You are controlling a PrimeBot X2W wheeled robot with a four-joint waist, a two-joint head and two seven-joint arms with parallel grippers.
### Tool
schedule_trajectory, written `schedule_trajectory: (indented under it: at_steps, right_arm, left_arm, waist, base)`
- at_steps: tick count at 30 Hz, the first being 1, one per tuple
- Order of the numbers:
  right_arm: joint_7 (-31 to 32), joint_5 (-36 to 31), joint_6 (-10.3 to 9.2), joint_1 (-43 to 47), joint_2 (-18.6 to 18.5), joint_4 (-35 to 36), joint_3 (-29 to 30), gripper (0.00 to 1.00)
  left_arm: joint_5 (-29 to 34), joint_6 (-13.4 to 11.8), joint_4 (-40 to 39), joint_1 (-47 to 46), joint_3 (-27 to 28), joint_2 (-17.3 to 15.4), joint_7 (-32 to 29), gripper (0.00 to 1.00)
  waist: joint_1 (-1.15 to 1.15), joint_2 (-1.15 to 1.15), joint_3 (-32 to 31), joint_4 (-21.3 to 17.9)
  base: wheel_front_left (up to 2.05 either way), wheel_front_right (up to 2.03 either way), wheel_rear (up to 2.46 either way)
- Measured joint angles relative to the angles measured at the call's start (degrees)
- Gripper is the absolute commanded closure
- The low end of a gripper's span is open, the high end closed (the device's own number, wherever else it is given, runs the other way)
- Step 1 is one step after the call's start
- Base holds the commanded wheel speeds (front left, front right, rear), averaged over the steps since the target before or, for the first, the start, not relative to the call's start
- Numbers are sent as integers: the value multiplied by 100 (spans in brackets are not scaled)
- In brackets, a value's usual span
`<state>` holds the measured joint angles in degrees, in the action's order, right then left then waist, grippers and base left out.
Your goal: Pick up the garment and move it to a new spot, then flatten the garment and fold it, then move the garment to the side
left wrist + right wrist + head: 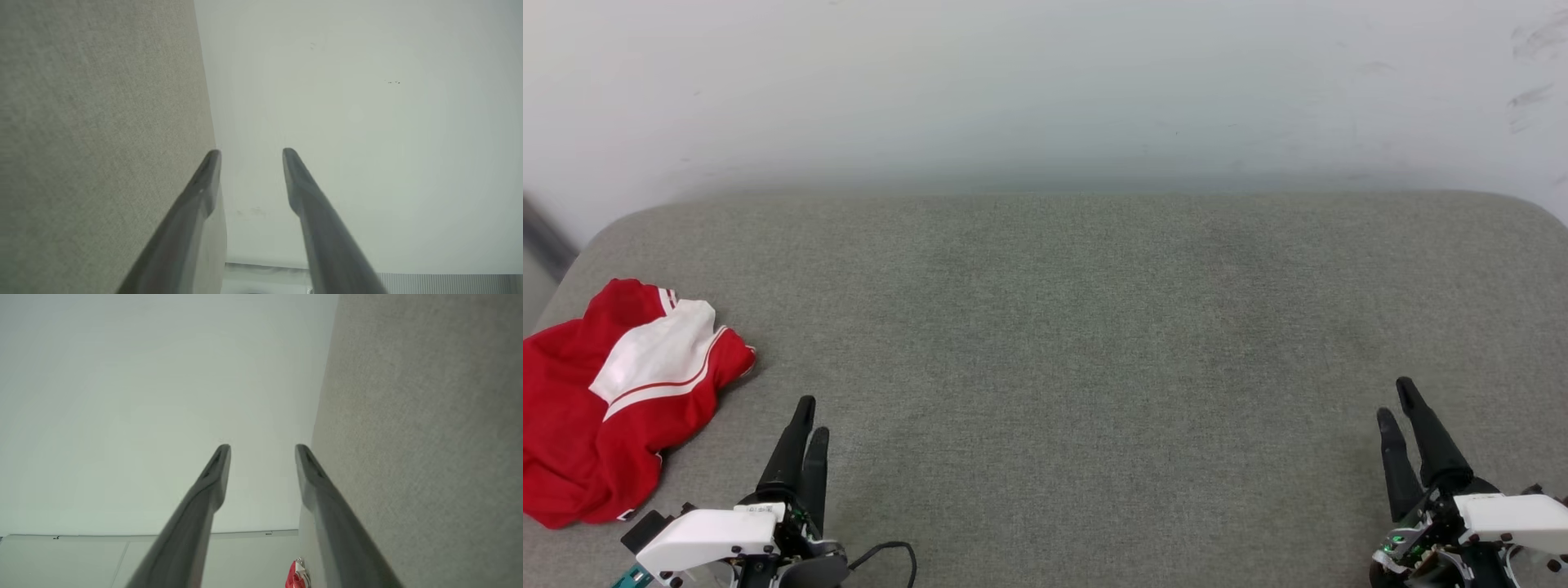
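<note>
The garment (621, 392) lies crumpled at the left edge of the grey padded table (1078, 327), red with a white sleeve on top. A small bit of the garment (295, 575) also peeks in at the bottom of the right wrist view. My left gripper (811, 415) hovers low at the front left, just right of the garment and apart from it. Along its own view, the left gripper (251, 151) is open and holds nothing. My right gripper (1395, 396) stands at the front right, far from the garment. In its wrist view the right gripper (263, 446) is open with nothing between its fingers.
A white wall (1045, 90) rises right behind the table's far edge. The table's rounded left corner (613, 229) is close to the garment. A black cable (890, 551) loops beside the left wrist.
</note>
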<state>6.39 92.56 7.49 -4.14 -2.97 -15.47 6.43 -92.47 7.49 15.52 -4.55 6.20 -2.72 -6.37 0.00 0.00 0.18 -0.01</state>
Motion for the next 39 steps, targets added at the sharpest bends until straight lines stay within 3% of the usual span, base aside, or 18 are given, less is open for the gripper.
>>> schedule_trajectory:
  at_steps: [9,16,39]
  right_arm:
    - [-192,-138,0,61,1,158,-124,0]
    - [-412,-446,0,88,-42,263,-248,0]
    - [-892,-3303,0,92,-130,657,-355,0]
  left_arm:
    - [102,-1,-122,16,-286,2,257,0]
    - [577,-1,-286,16,-336,1,441,0]
    - [3322,-111,-817,25,-657,-1,953,0]
  waist:
    - [0,0,0,-3]
    - [0,0,-7,-3]
    - [0,0,-46,13]
  base:
    - [0,0,0]
    - [0,0,0]
    - [0,0,0]
